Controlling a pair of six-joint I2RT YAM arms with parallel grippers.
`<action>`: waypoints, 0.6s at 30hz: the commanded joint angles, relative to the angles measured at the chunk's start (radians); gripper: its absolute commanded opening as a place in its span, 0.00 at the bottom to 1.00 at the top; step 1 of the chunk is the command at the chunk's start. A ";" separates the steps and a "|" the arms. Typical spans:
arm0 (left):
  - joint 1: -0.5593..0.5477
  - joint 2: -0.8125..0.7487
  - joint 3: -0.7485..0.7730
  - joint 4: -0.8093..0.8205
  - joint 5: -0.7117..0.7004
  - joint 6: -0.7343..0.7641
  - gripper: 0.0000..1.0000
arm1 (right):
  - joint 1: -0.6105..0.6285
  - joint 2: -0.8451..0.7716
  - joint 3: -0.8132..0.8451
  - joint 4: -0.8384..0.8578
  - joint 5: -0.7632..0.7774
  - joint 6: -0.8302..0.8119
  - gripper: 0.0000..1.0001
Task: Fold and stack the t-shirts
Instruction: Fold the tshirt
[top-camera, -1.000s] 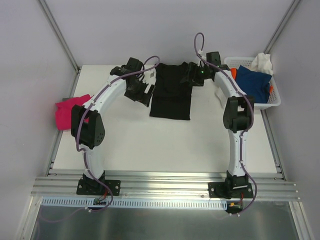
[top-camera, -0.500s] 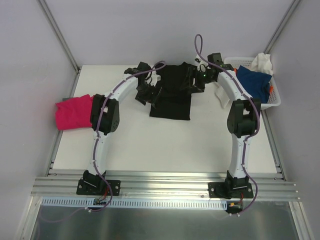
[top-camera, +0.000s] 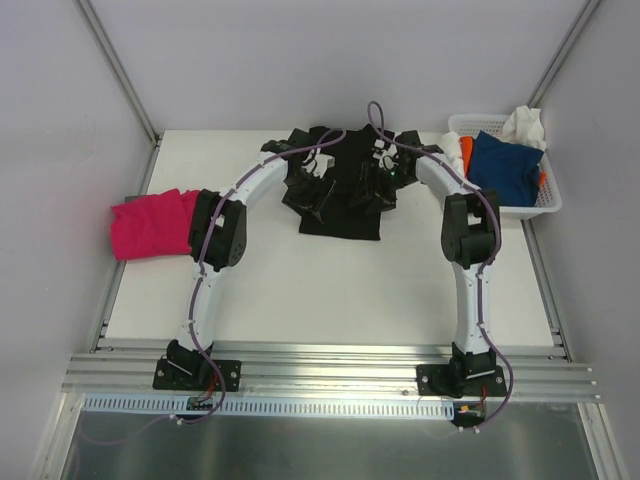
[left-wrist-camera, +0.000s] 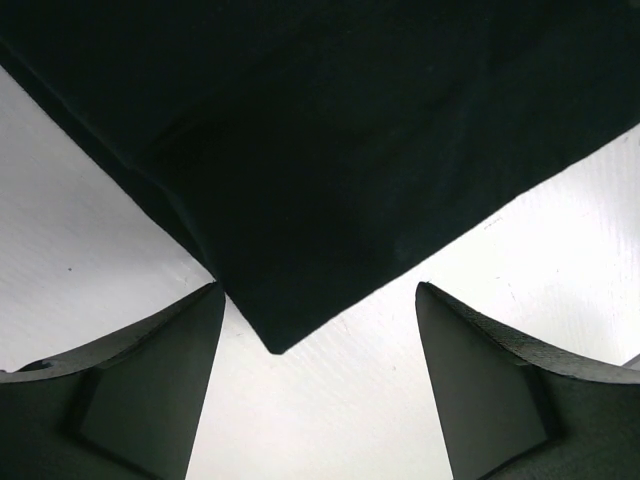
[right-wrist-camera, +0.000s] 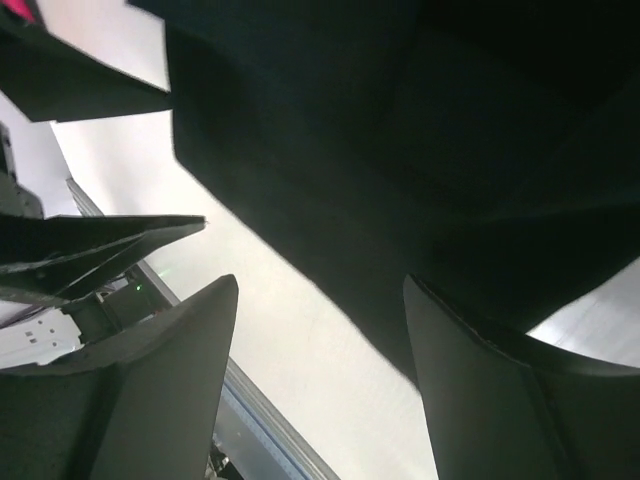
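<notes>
Counter (top-camera: 300, 290): white, walled on three sides. Bare surface runs from the black t-shirt's near hem to the metal rail at the arm bases.
Left arm (top-camera: 215, 230): rises from its base, with its elbow left of the black t-shirt and nearer the rail. The forearm arches in over the shirt's left half, wrist turned down.
Right arm (top-camera: 468, 225): mirrors it, with its elbow right of the black t-shirt and its forearm curving in over the right half.
Black t-shirt (top-camera: 342, 220): spread flat at the far middle of the counter, its near hem straight and uncovered.
Basket (top-camera: 545, 208): white lattice, right of the black t-shirt, by the right wall.
Pink t-shirt (top-camera: 150, 225): bunched well left of the black t-shirt, at the counter's left edge.
Blue t-shirt (top-camera: 505, 165): in the basket.
White t-shirt (top-camera: 525, 125): at the basket's far corner, over its rim.
Orange t-shirt (top-camera: 465, 152): a sliver at the basket end nearest the black t-shirt.
Left fingers (left-wrist-camera: 150, 380): wide apart, gripping nothing. A corner of the black t-shirt lies between them.
Right fingers (right-wrist-camera: 160, 390): wide apart, nothing clamped. The black t-shirt's edge crosses the gap.
</notes>
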 joint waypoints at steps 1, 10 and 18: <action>0.000 0.009 0.007 -0.013 0.025 -0.003 0.78 | 0.005 0.042 0.075 0.041 -0.003 0.013 0.71; -0.023 0.050 -0.011 -0.012 0.001 0.008 0.78 | 0.005 0.177 0.296 0.145 0.003 0.139 0.72; -0.047 0.078 -0.010 -0.007 -0.007 0.002 0.77 | -0.007 0.232 0.430 0.291 0.032 0.240 0.73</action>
